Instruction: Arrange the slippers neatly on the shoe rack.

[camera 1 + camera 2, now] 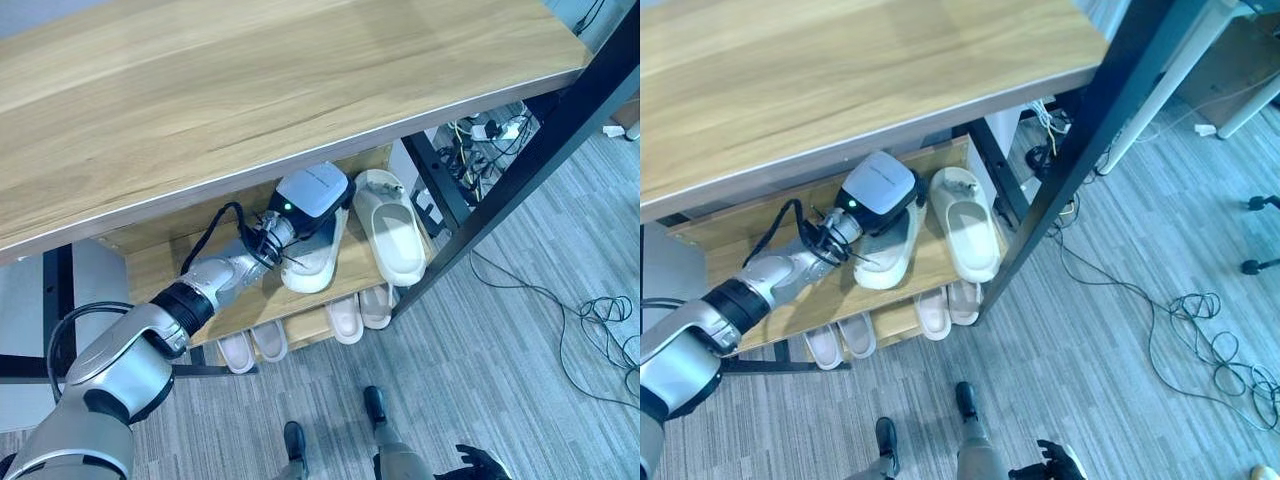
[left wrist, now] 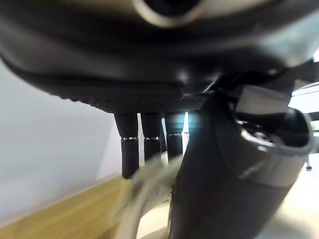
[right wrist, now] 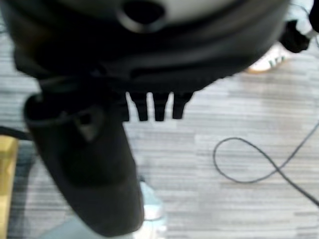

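Our left hand (image 1: 310, 195) is on the slipper (image 1: 312, 262) beside its mate (image 1: 392, 232) to align them on the shelf (image 1: 160, 270); grip hidden, can't tell; right hand (image 3: 149, 107) relaxed, empty.

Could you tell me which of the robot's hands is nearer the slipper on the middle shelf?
Left. The left hand is on the slipper; the right hand hangs low over the floor.

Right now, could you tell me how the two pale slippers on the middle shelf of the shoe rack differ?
The left slipper lies partly under the left hand, whose fingers reach down at it; the right slipper lies free, untouched. The left slipper's far end is hidden under the hand, while the right slipper shows whole, its opening facing up. Both are pale, lie side by side on the middle shelf, and point the same way.
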You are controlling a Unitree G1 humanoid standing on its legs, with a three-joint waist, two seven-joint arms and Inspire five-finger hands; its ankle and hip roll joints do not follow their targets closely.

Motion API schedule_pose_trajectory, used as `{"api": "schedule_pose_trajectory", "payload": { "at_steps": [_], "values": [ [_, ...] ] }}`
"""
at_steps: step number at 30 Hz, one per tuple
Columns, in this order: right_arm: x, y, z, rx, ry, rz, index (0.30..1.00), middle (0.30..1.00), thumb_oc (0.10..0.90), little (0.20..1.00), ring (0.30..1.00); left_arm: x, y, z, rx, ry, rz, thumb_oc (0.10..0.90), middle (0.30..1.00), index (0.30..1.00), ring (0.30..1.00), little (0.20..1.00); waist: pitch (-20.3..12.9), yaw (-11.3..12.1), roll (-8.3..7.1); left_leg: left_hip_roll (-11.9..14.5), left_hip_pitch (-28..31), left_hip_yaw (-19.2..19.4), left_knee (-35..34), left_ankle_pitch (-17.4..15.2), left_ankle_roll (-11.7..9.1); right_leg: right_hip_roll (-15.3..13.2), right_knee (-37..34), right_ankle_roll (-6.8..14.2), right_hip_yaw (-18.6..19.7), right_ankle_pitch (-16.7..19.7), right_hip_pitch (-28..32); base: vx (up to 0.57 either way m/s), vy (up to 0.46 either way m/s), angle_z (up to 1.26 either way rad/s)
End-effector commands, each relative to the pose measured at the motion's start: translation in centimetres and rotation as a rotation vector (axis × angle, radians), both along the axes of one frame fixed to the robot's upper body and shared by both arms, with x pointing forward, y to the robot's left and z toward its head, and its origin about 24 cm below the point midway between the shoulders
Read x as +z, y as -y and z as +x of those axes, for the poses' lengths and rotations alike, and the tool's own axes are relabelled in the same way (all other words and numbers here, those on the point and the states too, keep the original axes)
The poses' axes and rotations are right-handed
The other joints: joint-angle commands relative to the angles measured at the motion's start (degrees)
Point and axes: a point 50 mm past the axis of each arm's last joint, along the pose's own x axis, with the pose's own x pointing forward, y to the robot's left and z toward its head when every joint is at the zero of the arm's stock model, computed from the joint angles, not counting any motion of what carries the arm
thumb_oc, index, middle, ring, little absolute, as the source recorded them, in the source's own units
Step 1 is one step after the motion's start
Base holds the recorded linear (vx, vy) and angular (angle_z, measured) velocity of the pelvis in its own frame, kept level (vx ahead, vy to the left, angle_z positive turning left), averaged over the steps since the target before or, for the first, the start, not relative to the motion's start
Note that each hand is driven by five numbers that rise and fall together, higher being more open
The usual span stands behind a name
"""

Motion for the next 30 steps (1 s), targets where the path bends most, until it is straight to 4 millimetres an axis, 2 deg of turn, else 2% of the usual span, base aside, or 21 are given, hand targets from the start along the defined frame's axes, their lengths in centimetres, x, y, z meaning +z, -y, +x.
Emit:
{"api": "schedule_pose_trajectory", "payload": {
  "at_steps": [1, 5, 14, 22, 30],
  "values": [
    [0.3, 1.8, -1.4, -0.046, -0.013, -0.050, 0.900, 0.900, 0.800, 0.900, 0.900, 8.6, 0.0, 1.6, 0.052, 0.195, -0.145, 0.800, 0.900, 0.900, 0.900, 0.900, -0.12, 0.13, -3.25, -2.43, -0.81, -2.13, 0.07, -1.96, 0.21, -2.27, 0.28, 5.83, -2.46, -5.32, 3.62, -0.01, 0.001, -0.04],
    [0.1, 1.4, -1.8, -0.049, -0.027, -0.033, 0.900, 0.900, 0.800, 0.900, 0.900, 8.6, -0.2, 1.4, 0.038, 0.173, -0.152, 0.800, 0.900, 0.900, 0.900, 0.900, 0.27, 0.10, -2.96, -2.62, -0.48, -2.02, 0.07, -2.02, 0.22, -2.45, 0.28, 5.81, -2.53, -5.33, 3.85, -0.01, 0.000, -0.05],
    [-0.4, 0.8, -2.5, -0.066, -0.062, 0.012, 0.900, 0.900, 0.800, 0.900, 0.900, 8.0, -0.1, 0.7, -0.011, 0.100, -0.297, 0.800, 0.900, 0.900, 0.900, 0.900, 1.18, 0.87, -2.76, -2.92, 0.39, -2.09, 0.07, -2.08, 0.22, -2.55, 0.28, 5.44, -2.71, -5.78, 4.95, -0.01, -0.004, -0.01],
    [-0.5, 0.6, -2.5, -0.071, -0.069, 0.032, 0.900, 0.900, 0.800, 0.900, 0.900, 7.3, -1.2, 0.0, 0.009, 0.183, -0.144, 0.800, 0.900, 0.900, 0.900, 0.900, 1.09, 1.85, -2.48, -2.79, 1.12, -2.42, 0.07, -2.27, 0.28, -2.58, 0.28, 5.45, -2.94, -6.09, 5.98, 0.00, 0.000, 0.00],
    [-0.8, 0.1, -3.3, -0.074, -0.098, 0.053, 0.900, 0.900, 0.800, 0.900, 0.900, 4.0, -3.0, -0.5, 0.030, 0.109, -0.053, 0.800, 0.900, 0.900, 0.900, 0.900, -0.02, 2.43, -2.40, -2.57, 2.26, -2.52, 0.07, -2.56, 0.32, -2.40, 0.28, 5.53, -3.50, -6.61, 7.35, 0.00, -0.002, 0.00]
  ]
}}
